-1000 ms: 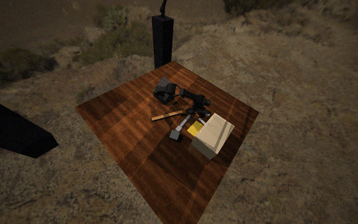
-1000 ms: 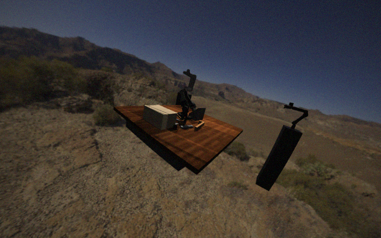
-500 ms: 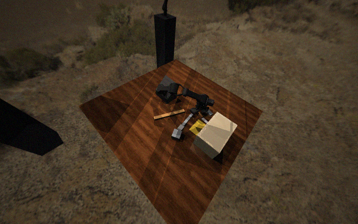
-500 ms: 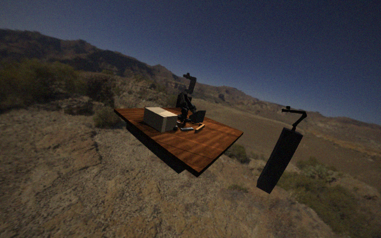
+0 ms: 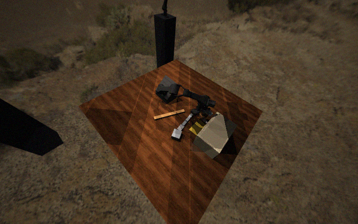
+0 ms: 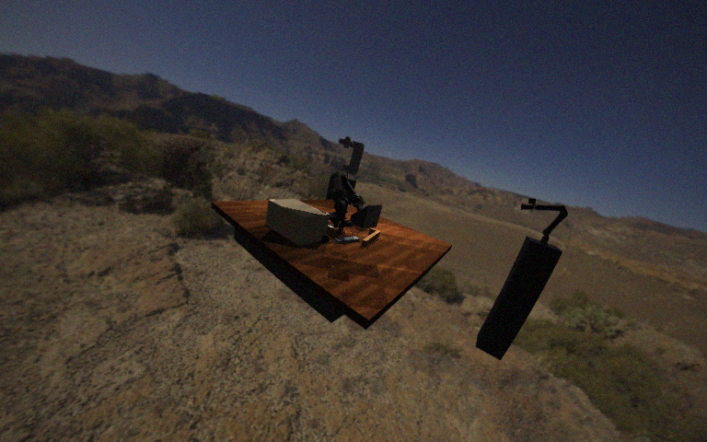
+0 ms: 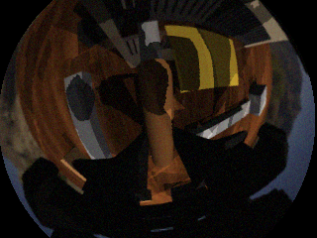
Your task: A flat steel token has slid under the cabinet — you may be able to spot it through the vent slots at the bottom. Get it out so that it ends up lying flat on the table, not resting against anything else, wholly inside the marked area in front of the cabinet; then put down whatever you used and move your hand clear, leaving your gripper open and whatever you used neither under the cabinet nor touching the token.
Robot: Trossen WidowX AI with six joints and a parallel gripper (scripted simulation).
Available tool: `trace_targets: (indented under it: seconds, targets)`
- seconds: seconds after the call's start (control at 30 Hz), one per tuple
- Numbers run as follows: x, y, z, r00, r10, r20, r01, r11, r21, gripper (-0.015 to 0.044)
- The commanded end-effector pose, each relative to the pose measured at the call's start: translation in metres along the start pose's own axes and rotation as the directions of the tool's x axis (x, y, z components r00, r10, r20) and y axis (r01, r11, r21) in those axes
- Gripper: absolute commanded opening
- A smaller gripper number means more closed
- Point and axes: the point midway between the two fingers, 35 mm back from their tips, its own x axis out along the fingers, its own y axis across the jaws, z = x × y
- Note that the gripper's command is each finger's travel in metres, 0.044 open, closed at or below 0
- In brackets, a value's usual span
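My gripper (image 7: 158,130) is shut on a long tool (image 7: 150,34), whose handle looks brown and whose far part is pale grey. The tool points at the foot of the beige cabinet (image 5: 215,131) (image 6: 295,221); whether its end is under the cabinet I cannot tell. Dark vent slots show low on the cabinet in the wrist view. The yellow marked area (image 5: 194,129) (image 7: 205,61) lies in front of the cabinet, beside the held tool, crossed by shadows. No token can be made out in it. The token cannot be made out elsewhere either.
A grey tool with a block head (image 5: 176,134) (image 7: 257,100) lies beside the marked area. A wooden bar (image 5: 168,114) (image 6: 370,236) lies farther from the cabinet. Another grey piece (image 7: 81,99) lies left in the wrist view. The arm's dark base stands behind on the wooden table (image 5: 153,158).
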Motion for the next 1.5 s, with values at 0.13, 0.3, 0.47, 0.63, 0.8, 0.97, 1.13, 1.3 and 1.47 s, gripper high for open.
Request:
trace_targets:
  seconds: [0.13,0.3,0.47,0.63,0.8,0.97,1.13,1.3,1.47]
  targets:
    - [0.0,0.001,0.01,1.0,0.002,0.002,-0.002,1.0,0.001,0.0]
    - [0.0,0.001,0.014,1.0,0.002,0.003,-0.002,1.0,0.001,0.0]
    - [0.0,0.001,0.019,1.0,0.002,0.003,-0.002,1.0,0.001,0.0]
    - [0.0,0.001,0.023,1.0,0.002,0.003,-0.002,1.0,0.001,0.0]
    - [0.0,0.001,0.027,1.0,0.002,0.003,-0.002,1.0,0.002,0.0]
    - [0.0,0.0,0.031,1.0,0.002,0.003,-0.002,1.0,0.002,0.0]
    - [0.001,0.0,0.032,1.0,0.002,0.003,-0.002,1.0,0.002,0.0]
    - [0.001,-0.003,0.032,1.0,0.002,0.003,-0.002,1.0,0.002,0.0]
    - [0.002,-0.011,0.032,1.0,0.001,0.003,-0.001,1.0,0.002,0.0]
